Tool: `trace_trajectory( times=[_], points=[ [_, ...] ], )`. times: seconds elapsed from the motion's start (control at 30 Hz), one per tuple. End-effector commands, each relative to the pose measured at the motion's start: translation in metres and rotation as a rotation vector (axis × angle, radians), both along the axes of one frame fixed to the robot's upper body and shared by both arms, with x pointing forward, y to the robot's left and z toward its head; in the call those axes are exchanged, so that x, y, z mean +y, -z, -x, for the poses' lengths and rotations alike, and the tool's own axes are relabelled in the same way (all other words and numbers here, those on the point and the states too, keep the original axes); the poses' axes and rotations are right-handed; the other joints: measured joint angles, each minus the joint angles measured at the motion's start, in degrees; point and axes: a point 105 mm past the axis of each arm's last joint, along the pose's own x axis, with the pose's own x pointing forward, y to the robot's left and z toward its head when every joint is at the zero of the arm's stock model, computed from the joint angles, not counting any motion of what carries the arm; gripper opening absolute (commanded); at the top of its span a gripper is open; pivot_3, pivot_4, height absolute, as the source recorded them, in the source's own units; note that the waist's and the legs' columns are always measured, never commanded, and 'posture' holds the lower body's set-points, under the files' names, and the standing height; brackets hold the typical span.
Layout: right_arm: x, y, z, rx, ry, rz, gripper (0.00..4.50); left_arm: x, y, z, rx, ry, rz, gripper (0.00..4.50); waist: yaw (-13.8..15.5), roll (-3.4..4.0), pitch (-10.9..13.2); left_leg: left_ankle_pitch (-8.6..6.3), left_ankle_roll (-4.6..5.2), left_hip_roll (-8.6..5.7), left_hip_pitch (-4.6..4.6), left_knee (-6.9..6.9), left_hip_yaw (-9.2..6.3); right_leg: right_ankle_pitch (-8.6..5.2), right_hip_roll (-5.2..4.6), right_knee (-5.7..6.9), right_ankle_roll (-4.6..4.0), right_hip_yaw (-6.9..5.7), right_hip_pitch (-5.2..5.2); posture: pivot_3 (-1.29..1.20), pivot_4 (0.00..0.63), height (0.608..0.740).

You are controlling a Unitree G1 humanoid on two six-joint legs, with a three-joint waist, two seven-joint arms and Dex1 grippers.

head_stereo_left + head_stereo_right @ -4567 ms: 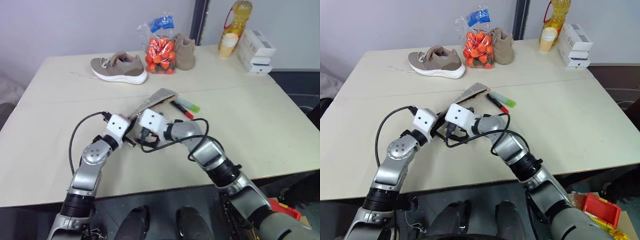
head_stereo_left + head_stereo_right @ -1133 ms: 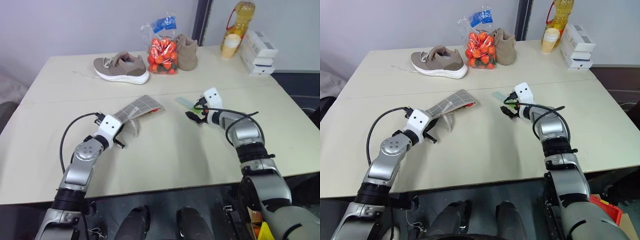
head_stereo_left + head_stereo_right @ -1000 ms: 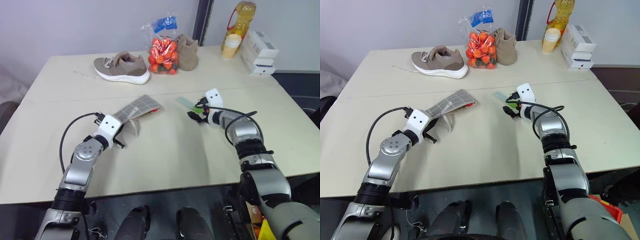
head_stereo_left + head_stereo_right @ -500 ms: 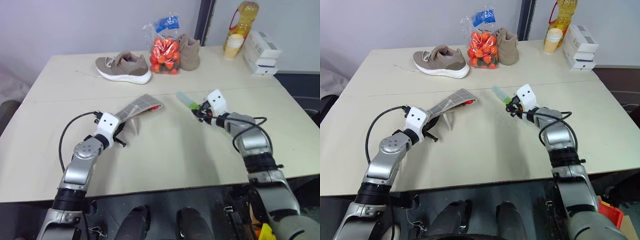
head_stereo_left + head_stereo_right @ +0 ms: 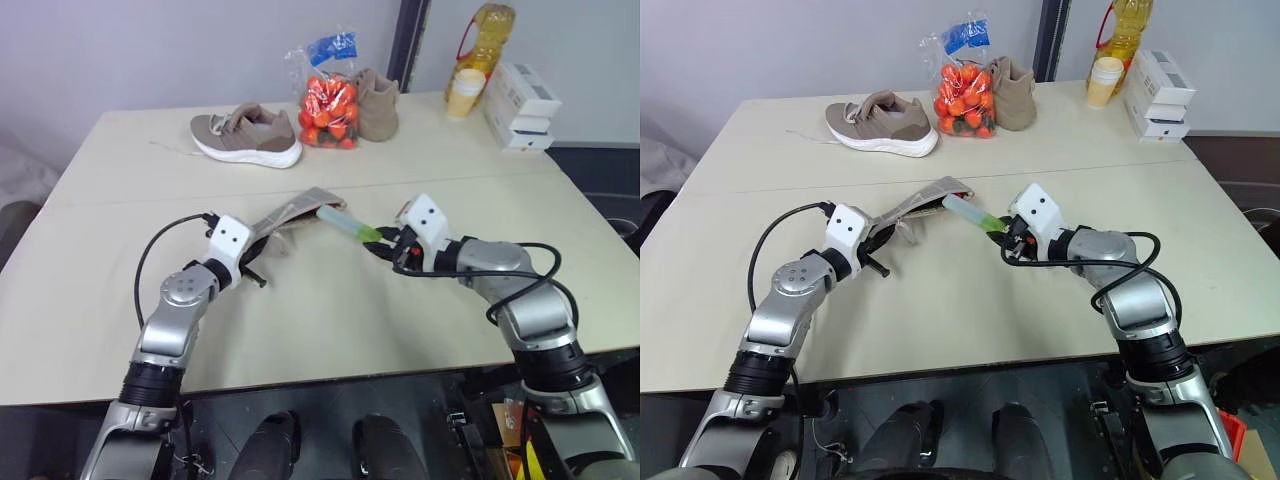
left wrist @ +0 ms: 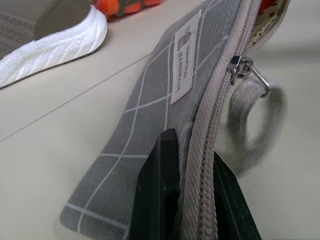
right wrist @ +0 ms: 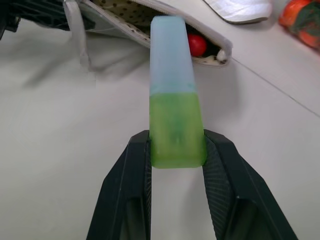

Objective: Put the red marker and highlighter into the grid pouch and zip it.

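Observation:
The grid pouch [image 5: 300, 206] is held up off the table at one end, its mouth open toward the right and its dotted lining [image 7: 131, 11] showing. My left gripper [image 6: 187, 165] is shut on the pouch's edge beside the zipper, near the white label [image 6: 186, 64]. The red marker [image 7: 198, 45] lies inside the open mouth, only its red end showing. My right gripper [image 7: 176, 150] is shut on the green cap of the highlighter [image 5: 345, 223]. The pale barrel points at the pouch's mouth, its tip just short of it.
At the table's far side lie a beige sneaker [image 5: 246, 137], a bag of orange fruit [image 5: 328, 100] and a brown shoe [image 5: 376, 102]. At the far right corner stand an oil bottle [image 5: 486, 30], a paper cup [image 5: 462, 93] and stacked white boxes [image 5: 522, 105].
My right gripper has closed on the highlighter, lifted it off the table and carried it left and nearer, up to the pouch's mouth. The left gripper still holds the pouch, shifted slightly right.

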Motion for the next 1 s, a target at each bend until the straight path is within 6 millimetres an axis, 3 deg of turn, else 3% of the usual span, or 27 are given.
trace_trajectory(
  times=[0.03, 0.23, 0.6, 1.0],
  points=[
    [0.008, -0.014, 0.001, -0.047, -0.029, -0.006, 0.85, -0.009, -0.015, 0.001, -0.057, 0.034, 0.006, 0.0, 0.0, 0.0, 0.0, 0.0, 0.0, 0.0, 0.0, 0.0, 0.0, 0.0, 0.0, 0.0, 0.0, 0.0, 0.0, 0.0, 0.15, 0.74],
    [0.015, -0.016, 0.0, -0.065, -0.058, 0.045, 0.85, -0.015, -0.016, 0.008, -0.086, 0.081, -0.033, 0.0, -0.1, 0.0, 0.0, 0.0, 0.0, 0.0, 0.0, -0.01, 0.0, 0.0, 0.0, 0.0, 0.0, 0.0, -0.01, 0.0, 0.15, 0.74],
    [0.044, -0.02, 0.001, -0.155, -0.19, 0.308, 0.85, -0.045, -0.01, 0.037, -0.15, 0.355, -0.191, 0.0, -0.08, 0.01, 0.01, 0.0, 0.0, 0.0, -0.01, -0.03, 0.01, 0.0, -0.02, -0.03, 0.0, 0.01, -0.03, 0.0, 0.15, 0.74],
    [0.042, -0.022, 0.001, -0.181, -0.218, 0.386, 0.85, -0.033, -0.007, 0.039, -0.152, 0.356, -0.248, 0.0, -0.06, 0.0, 0.01, -0.01, 0.0, 0.0, -0.02, -0.06, -0.01, 0.0, -0.02, -0.05, 0.0, -0.01, -0.05, 0.0, 0.15, 0.74]
  ],
)
